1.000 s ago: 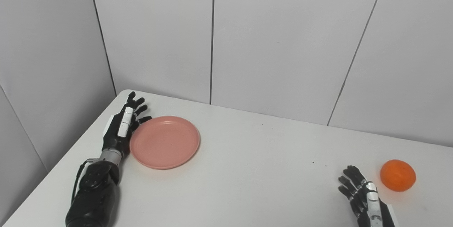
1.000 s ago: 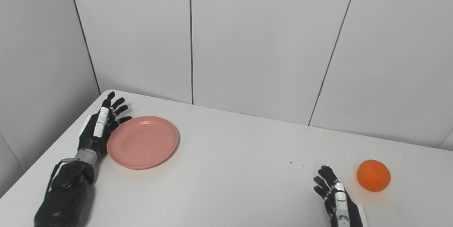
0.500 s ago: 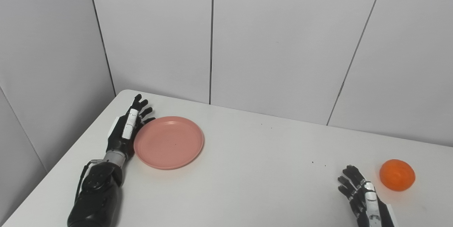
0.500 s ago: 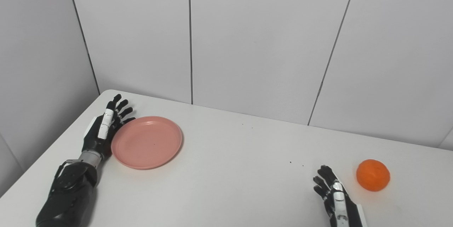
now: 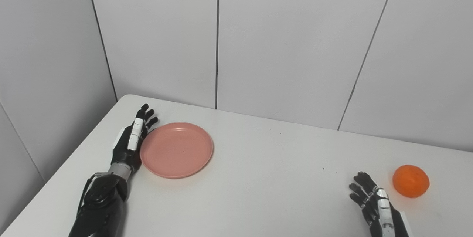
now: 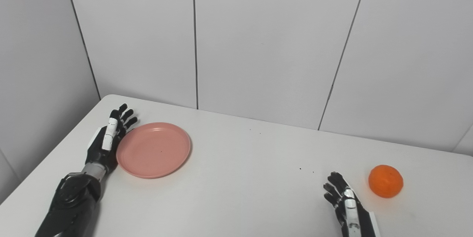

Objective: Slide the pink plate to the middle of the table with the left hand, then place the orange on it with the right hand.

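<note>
- The same scene is given by both eye views; the right eye view takes in a sliver of a further wall panel at its lower right corner, which is cut off in the left eye view, while a little more of the side wall on the left is shown by the left eye view.
- The pink plate [image 5: 176, 149] is seen lying flat on the left part of the white table [image 5: 258, 178], well short of the middle — round, shallow, with a low raised rim and a smooth matte surface; nothing is held in it.
- The left hand [image 5: 132, 139] is set edge-on against the plate's left rim, fingers [image 5: 147, 114] extended and slightly fanned toward the back wall; nothing is grasped, and the palm side appears to be touching the rim.
- The hand is built of glossy black segments with a white panel along one finger, above a metallic wrist and a black forearm.
- The orange [image 6: 385, 180] is found on the table's right part, near the back edge, round with a dull, faintly dimpled skin.
- The right hand [image 6: 345, 203] is held low beside the orange — to its left, apart from it — with fingers spread and empty.
- A few dark specks are scattered on the smooth tabletop; the walls [image 5: 288, 44] are formed of plain pale panels divided by thin dark seams.
</note>
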Tool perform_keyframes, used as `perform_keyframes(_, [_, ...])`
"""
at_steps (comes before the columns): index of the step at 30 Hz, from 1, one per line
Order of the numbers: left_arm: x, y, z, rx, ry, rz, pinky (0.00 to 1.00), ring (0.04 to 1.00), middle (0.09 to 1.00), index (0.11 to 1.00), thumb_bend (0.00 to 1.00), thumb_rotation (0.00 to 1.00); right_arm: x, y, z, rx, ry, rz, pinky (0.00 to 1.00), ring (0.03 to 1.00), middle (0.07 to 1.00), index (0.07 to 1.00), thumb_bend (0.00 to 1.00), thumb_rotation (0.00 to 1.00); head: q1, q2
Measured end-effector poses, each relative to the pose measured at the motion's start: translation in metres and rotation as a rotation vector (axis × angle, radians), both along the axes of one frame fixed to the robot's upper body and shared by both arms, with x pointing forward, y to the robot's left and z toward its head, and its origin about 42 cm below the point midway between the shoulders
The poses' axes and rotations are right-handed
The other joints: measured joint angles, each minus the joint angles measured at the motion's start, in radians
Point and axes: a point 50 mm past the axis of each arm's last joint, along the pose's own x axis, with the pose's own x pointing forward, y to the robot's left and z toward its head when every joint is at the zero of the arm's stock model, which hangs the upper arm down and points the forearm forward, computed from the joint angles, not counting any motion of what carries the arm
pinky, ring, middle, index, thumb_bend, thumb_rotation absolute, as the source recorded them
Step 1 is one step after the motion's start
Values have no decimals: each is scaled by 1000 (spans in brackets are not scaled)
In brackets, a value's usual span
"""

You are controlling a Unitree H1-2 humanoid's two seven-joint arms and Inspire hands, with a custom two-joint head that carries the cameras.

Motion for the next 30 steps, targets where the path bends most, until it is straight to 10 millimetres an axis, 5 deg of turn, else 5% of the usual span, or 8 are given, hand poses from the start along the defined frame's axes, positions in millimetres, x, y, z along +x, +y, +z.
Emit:
perform_keyframes(13, [-8, -32, -1, -41, -6, -73, 817, 942, 971, 1000, 920, 889, 0, 2, 0, -1, -1, 4, 881, 868, 886, 857, 753, 961, -6, 5])
perform_keyframes(30, [-8, -63, 3, -46, 22, -116, 814, 928, 954, 1000, 972, 902, -1, 2, 0, -6, -1, 5, 872, 863, 882, 853, 747, 962, -11, 5])
